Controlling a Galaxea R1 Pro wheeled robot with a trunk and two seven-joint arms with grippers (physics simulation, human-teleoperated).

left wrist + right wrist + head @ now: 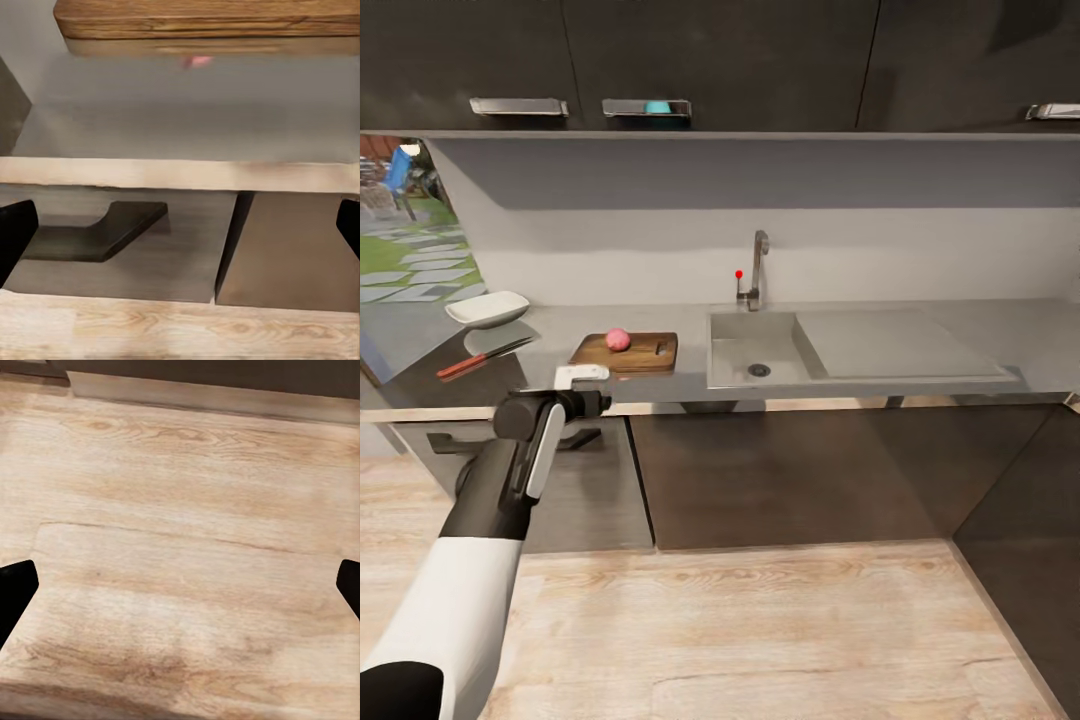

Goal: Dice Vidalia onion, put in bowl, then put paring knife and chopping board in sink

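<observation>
The pinkish Vidalia onion (618, 339) sits on the brown chopping board (645, 353), left of the sink (732, 352) on the grey countertop (555, 328). The red-handled paring knife (480, 359) lies further left. Behind it stands the white bowl (487, 309). My left gripper (592, 390) hangs open at the counter's front edge, just below the board's near left corner, holding nothing. In the left wrist view the board's edge (202, 19) shows beyond the wide-apart fingertips (15, 232). The right gripper (180, 592) is open over bare wooden floor (180, 510).
The tall tap (758, 270) with a red knob stands behind the basin, and the flat drainboard (900, 345) lies to the right. Dark cabinets with a bar handle (97, 232) are under the counter, and upper cabinets (720, 60) hang overhead. A window opens at far left.
</observation>
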